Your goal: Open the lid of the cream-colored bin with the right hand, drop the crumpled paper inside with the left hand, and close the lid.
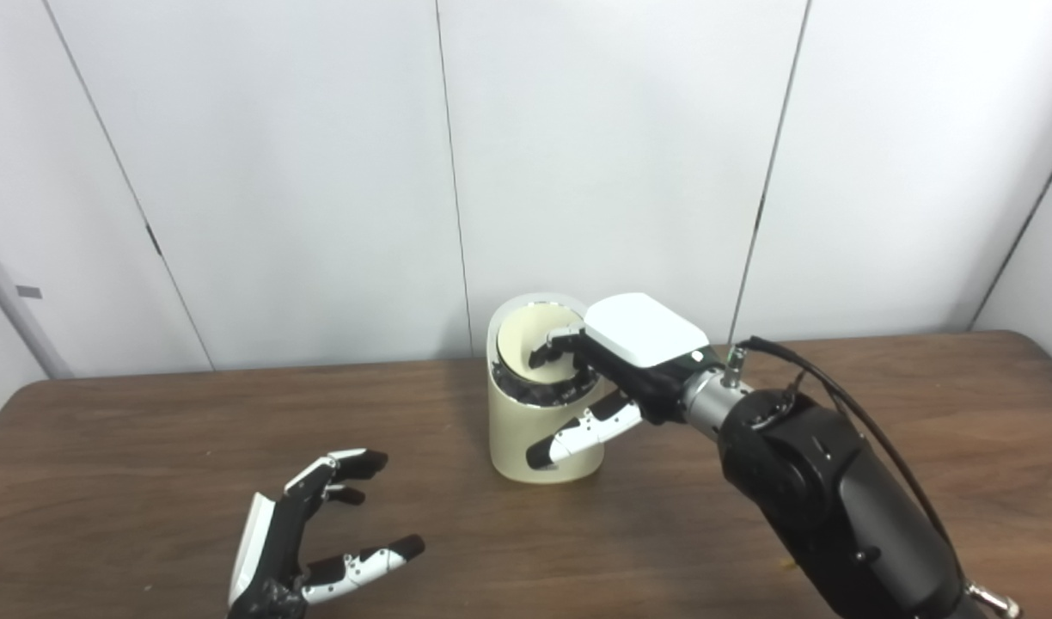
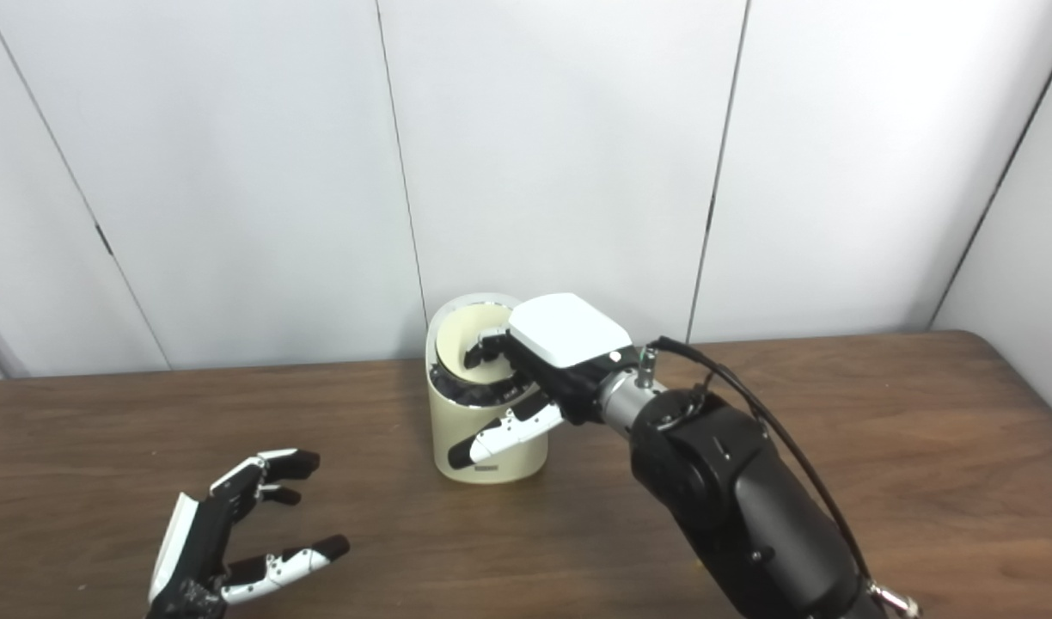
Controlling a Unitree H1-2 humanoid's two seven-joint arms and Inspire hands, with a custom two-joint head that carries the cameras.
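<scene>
Wooden table [image 1: 148,447]: cream bin [image 1: 526,438] under right hand [image 1: 616,361], fingers on its lid [image 1: 539,344]; left hand [image 1: 311,533] spread, empty.

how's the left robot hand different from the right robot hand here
The left robot hand sits low over the wooden table, fingers spread, holding nothing; the right robot hand is up at the cream-colored bin. The left touches no object, while the right has its fingers on the tilted lid and its thumb against the bin's front. Both are black and white.

A dark wooden table [image 1: 148,447] carries one cream-colored bin [image 1: 526,443] standing upright.
</scene>
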